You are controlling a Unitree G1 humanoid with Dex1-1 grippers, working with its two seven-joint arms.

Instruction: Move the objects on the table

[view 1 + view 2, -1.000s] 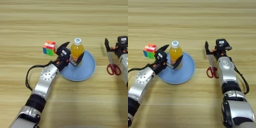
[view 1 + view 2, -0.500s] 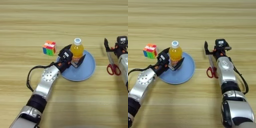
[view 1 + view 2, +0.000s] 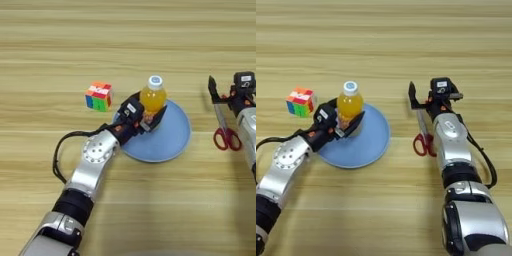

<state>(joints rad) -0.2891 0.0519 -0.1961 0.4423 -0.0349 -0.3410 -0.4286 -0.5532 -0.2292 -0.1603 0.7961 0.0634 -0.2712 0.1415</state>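
The wooden bench (image 3: 60, 45) is filling both views, and on it a round blue plate (image 3: 172, 142) is lying near the middle with the orange-juice bottle (image 3: 152, 97) standing upright near its centre, white cap on top. The left gripper (image 3: 145, 116) is reaching in from the lower left, its jaws set on either side of the bottle's lower body and seemingly closing on it; to do this step well, the grip wants to sit low and square on the bottle so it is not tipping, and any lift should be going straight up before travelling sideways, clear of the plate's rim. The right gripper (image 3: 423, 102) is idling well to the right, hovering over the blades of the red-handled scissors (image 3: 422, 137), which are lying flat with handles toward the robot; one dark finger is showing upright, and its jaws are open. The small puzzle cube (image 3: 98, 96) is sitting alone on the bench, just left of the plate and apart from it. The bottle's base and label are being covered by the left fingers, so true contact is hard to confirm, the scissor tips are hidden under the right gripper, and no pen is showing anywhere.
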